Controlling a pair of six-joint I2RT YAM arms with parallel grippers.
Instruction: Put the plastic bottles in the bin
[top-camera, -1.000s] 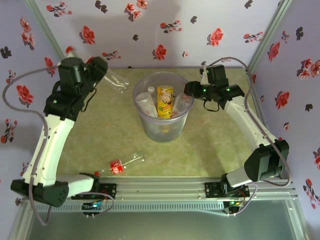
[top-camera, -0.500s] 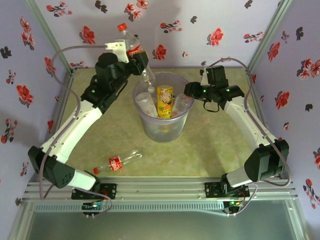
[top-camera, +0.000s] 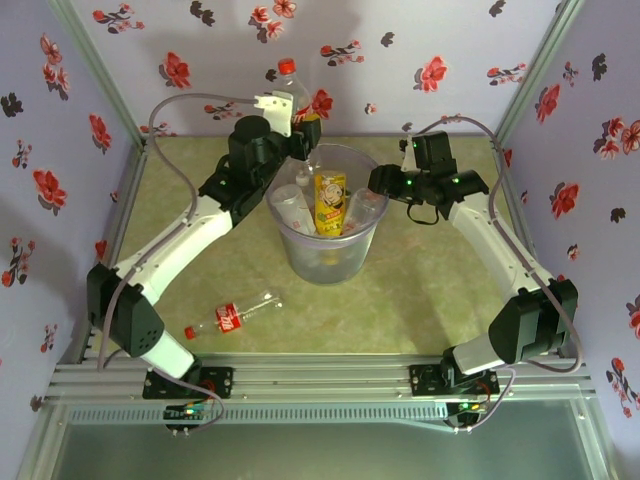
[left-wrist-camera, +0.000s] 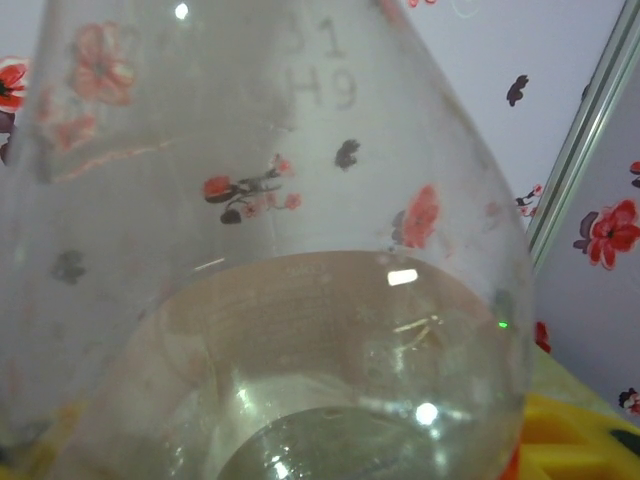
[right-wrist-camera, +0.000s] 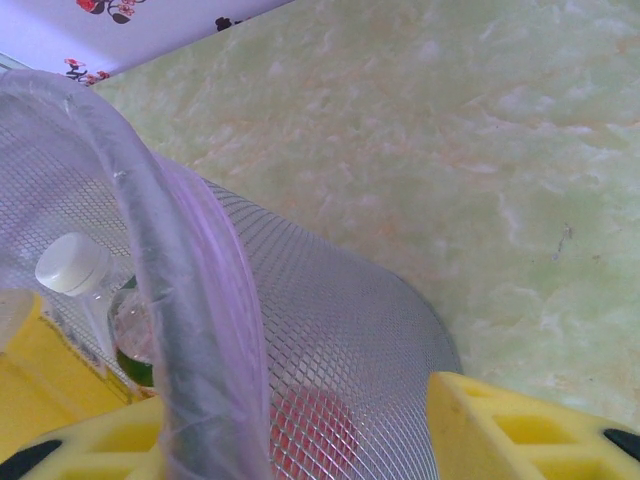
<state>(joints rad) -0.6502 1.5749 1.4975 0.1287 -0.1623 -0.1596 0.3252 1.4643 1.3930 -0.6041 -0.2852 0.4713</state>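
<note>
The bin (top-camera: 325, 262) stands mid-table, a translucent lavender bucket holding several plastic bottles, among them a yellow-labelled one (top-camera: 330, 200) and a clear one (top-camera: 292, 206). My left gripper (top-camera: 303, 128) hangs over the bin's far-left rim, shut on a clear red-capped bottle (top-camera: 291, 85) that points cap up. In the left wrist view that bottle (left-wrist-camera: 280, 250) presses close against the lens, with a yellow finger (left-wrist-camera: 590, 440) at its lower right. My right gripper (top-camera: 381, 181) is part open, with the bin's rim (right-wrist-camera: 195, 350) between its yellow fingers (right-wrist-camera: 520, 430). One more red-labelled bottle (top-camera: 231, 317) lies on the table at front left.
Flowered walls close in the green table (top-camera: 440, 290) at the back and both sides. A metal rail (top-camera: 320, 378) runs along the near edge. Through the open top, the right wrist view shows a white-capped bottle (right-wrist-camera: 72, 265) inside the bin.
My left arm has swung from the far-left side to above the bin's rim, carrying its bottle to the right. The bottle lying on the table shifted slightly. The right arm has stayed still.
</note>
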